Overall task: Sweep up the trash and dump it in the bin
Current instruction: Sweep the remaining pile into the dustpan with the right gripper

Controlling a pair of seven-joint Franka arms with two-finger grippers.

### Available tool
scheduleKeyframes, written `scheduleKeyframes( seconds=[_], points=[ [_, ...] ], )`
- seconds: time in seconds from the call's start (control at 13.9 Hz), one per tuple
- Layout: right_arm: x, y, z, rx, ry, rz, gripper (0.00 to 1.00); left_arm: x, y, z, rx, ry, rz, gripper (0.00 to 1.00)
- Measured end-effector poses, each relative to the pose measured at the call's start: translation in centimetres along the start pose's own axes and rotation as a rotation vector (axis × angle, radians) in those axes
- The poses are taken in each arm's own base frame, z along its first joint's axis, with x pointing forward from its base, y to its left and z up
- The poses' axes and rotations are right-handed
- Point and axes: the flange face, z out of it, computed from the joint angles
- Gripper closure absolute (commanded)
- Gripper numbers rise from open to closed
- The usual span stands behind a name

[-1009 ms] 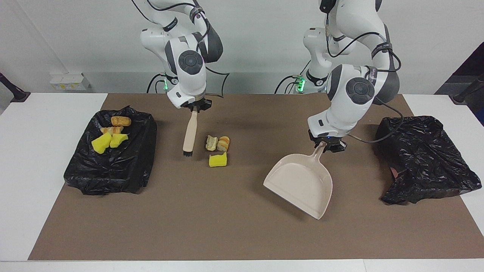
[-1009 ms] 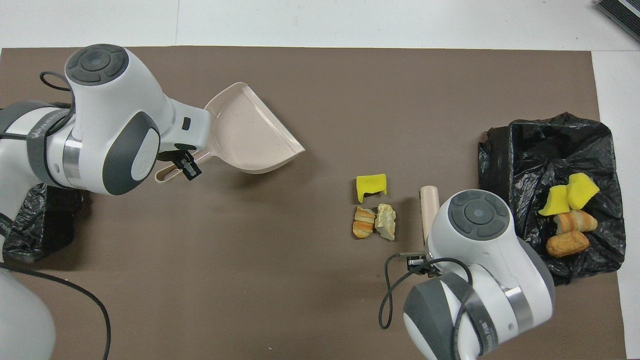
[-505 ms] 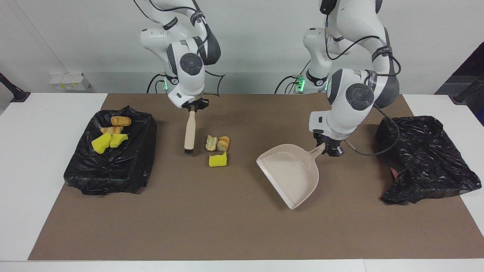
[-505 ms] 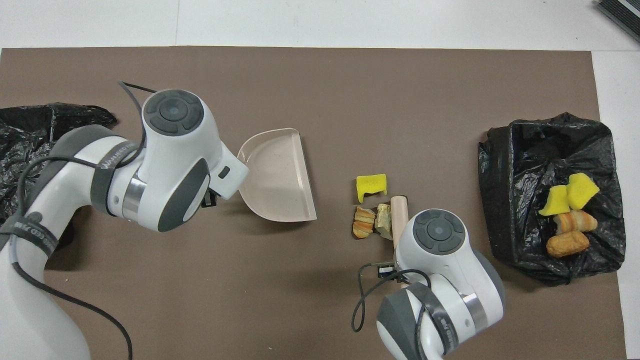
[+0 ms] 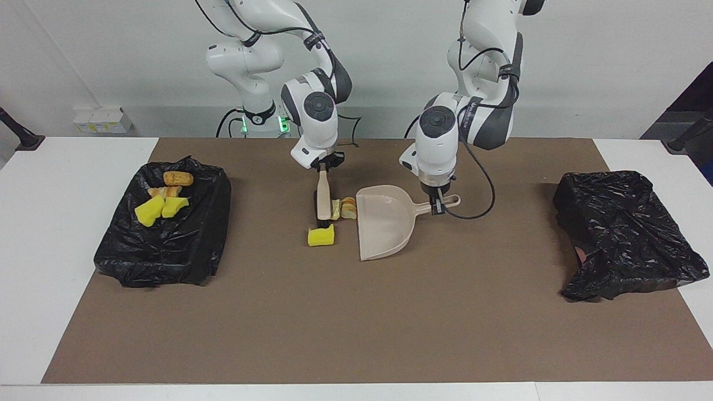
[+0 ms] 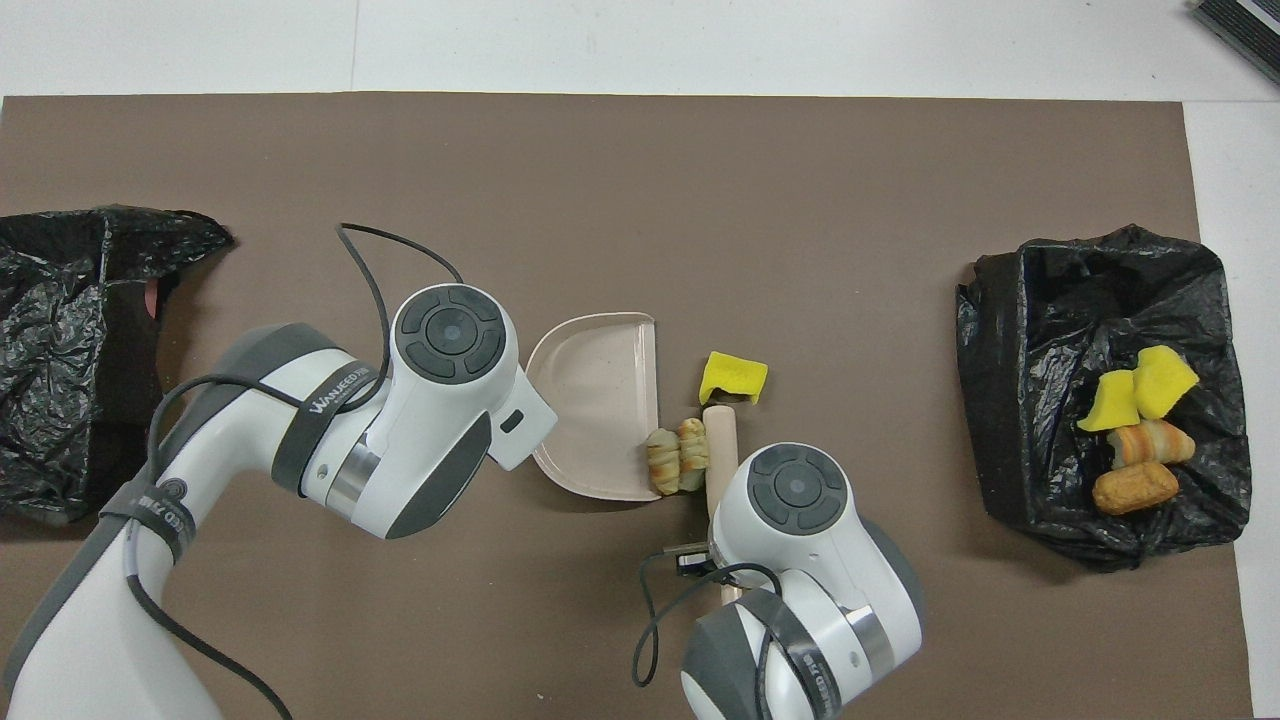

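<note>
- Facing view: right gripper (image 5: 323,167) clamped on top end of brush (image 5: 323,196), handle upright-ish, bristles down on mat (image 5: 356,323) – set just beside bread pieces (image 5: 345,208), on side away from pan, prob. so a push drives them in.
- Left gripper (image 5: 439,204) closed on handle of dustpan (image 5: 384,221), pan flat on mat w/ open lip turned toward the trash – held as backstop, prob. to catch what brush pushes.
- Bread pieces sit between brush and pan lip, touching or nearly touching lip; not inside yet.
- Yellow sponge chunk (image 5: 321,236) just beside bristles, farther from robots than bread, off the sweep line – may need 2nd pass.
- Overhead view: dustpan (image 6: 600,400) bare inside; bread pieces (image 6: 678,456) right at lip near its robot-side corner; brush (image 6: 720,445) handle against them; sponge chunk (image 6: 732,376) near lip, apart from it.
- Grippers themselves hidden under wrists here.
- Bin w/ black bag (image 6: 1100,300) at right arm's end of desk (image 6: 700,40): holds two yellow sponge bits + two bread pieces.
- Other bag-lined bin (image 6: 70,330) at left arm's end: nothing visible in it.
- Judged: sweep-in step underway, dump not yet started.
</note>
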Motion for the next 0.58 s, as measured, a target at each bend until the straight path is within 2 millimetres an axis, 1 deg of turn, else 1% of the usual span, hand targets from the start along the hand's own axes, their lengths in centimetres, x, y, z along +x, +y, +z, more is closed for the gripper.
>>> scheduleKeyframes(
  seconds=[0.14,0.22,0.29,0.43,0.5,0.58],
  points=[
    [-0.5,-3.3,-0.9,0.059,-0.005,-0.028,1.00,0.1,0.4,0.2,0.011,0.008,0.004,1.00],
    [-0.5,-4.1,-1.5,0.068,-0.001,-0.040,1.00,0.1,0.5,0.2,0.013,0.010,0.003,1.00],
    [-0.4,-4.5,-2.2,0.072,-0.004,-0.046,1.00,0.1,0.6,0.1,0.016,0.011,0.003,1.00],
    [-0.1,-4.1,-4.5,0.069,-0.035,-0.039,1.00,0.1,0.6,0.1,0.019,0.014,0.003,1.00],
    [0.1,-3.3,-6.0,0.065,-0.046,-0.027,1.00,0.1,0.6,0.1,0.021,0.015,0.002,1.00],
    [0.2,-1.8,-7.8,0.047,-0.043,-0.014,1.00,0.1,0.6,0.2,0.021,0.015,0.002,1.00]
  ],
)
